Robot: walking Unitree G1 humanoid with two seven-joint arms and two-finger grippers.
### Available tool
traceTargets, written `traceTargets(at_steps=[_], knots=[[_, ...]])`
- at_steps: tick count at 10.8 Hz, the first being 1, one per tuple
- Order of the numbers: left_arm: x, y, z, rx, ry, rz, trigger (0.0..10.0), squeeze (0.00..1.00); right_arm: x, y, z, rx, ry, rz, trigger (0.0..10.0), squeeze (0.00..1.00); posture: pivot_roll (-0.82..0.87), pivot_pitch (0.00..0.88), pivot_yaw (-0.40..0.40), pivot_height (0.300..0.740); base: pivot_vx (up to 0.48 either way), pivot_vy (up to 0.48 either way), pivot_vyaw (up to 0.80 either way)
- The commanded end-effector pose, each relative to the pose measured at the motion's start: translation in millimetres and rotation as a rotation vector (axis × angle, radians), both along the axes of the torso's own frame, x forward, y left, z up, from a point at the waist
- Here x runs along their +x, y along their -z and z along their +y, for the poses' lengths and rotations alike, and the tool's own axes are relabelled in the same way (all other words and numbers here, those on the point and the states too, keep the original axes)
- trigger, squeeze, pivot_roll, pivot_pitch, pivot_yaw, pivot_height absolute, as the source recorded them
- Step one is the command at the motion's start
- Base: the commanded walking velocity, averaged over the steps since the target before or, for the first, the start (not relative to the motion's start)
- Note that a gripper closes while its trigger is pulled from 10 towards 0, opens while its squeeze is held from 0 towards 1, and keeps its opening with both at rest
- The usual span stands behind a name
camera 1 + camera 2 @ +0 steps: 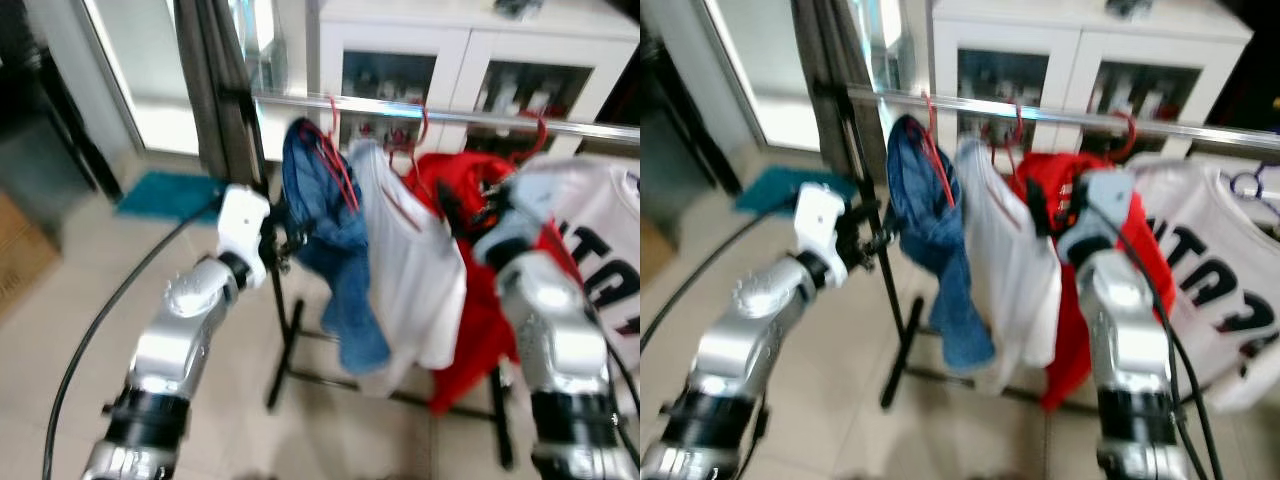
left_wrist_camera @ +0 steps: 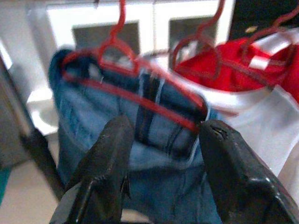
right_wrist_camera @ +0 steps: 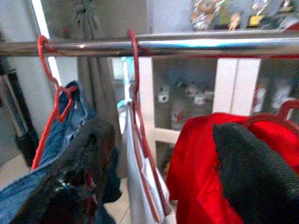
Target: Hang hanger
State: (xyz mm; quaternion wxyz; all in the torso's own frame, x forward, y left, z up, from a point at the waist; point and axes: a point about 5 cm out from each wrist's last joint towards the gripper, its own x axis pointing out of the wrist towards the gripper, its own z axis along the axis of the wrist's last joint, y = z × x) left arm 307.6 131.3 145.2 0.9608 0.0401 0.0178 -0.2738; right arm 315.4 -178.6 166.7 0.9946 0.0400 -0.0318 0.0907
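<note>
Jeans (image 1: 325,215) on a red hanger (image 2: 133,77) hang at the rail's (image 3: 187,45) left end, crowded by shirts; left end effector (image 2: 161,154) and right end effector (image 3: 159,168) both spread apart.

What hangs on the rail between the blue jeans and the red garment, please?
A white shirt on a red hanger hangs between the blue jeans and the red garment, seen in the eye views.

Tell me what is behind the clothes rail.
Behind the rail stands a white cabinet with glass doors; small figurines sit inside. The hanging jeans, white shirt and red shirt cover its lower part.
</note>
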Motion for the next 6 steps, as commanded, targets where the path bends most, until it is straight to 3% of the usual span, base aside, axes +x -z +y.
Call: traceTargets(at_steps=[1, 5, 6], knots=[[2.3, -5.6, 0.3, 0.003, -0.011, -0.026, 10.0, 0.00, -0.2, -5.6, 0.9, 0.003, 0.000, -0.011, 10.0, 1.00, -0.09, 0.000, 0.037, 0.740, 0.000, -0.409, 0.46], [1.2, -3.8, 2.8, 0.016, -0.022, -0.028, 10.0, 0.00, 0.1, -5.4, 4.8, 0.009, 0.011, 0.002, 10.0, 1.00, -0.08, 0.000, 0.029, 0.740, 0.000, -0.402, 0.49], [1.5, -3.5, 3.5, 0.013, -0.024, -0.028, 10.0, 0.00, 0.6, -6.2, 4.5, 0.021, 0.018, 0.000, 10.0, 1.00, -0.08, 0.000, 0.029, 0.740, 0.000, 0.000, 0.00]])
